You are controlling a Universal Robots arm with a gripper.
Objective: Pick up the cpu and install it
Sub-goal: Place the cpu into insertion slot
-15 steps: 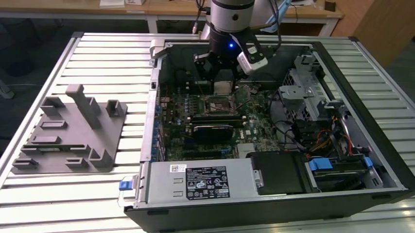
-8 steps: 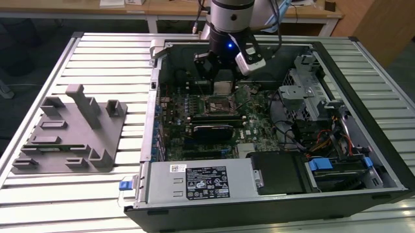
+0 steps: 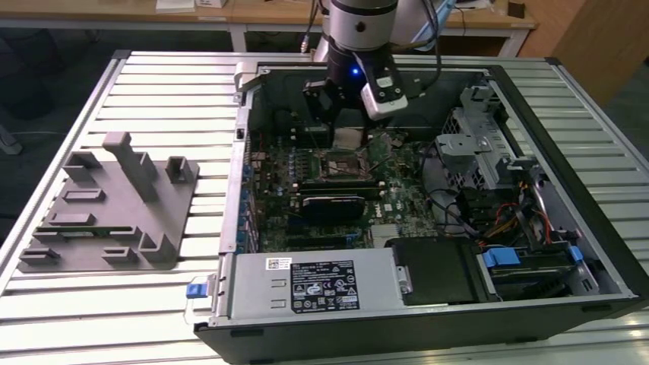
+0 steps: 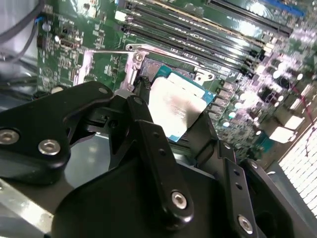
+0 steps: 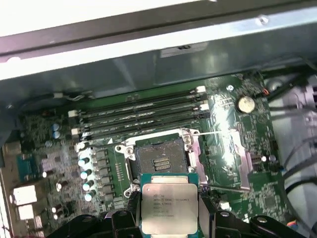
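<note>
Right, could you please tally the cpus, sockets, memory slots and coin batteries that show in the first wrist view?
cpu: 1, clamped in the gripper just above the board
socket: 1, open and bare
memory slots: 4, side by side beyond the socket
coin battery: 1
Total: 7
</note>
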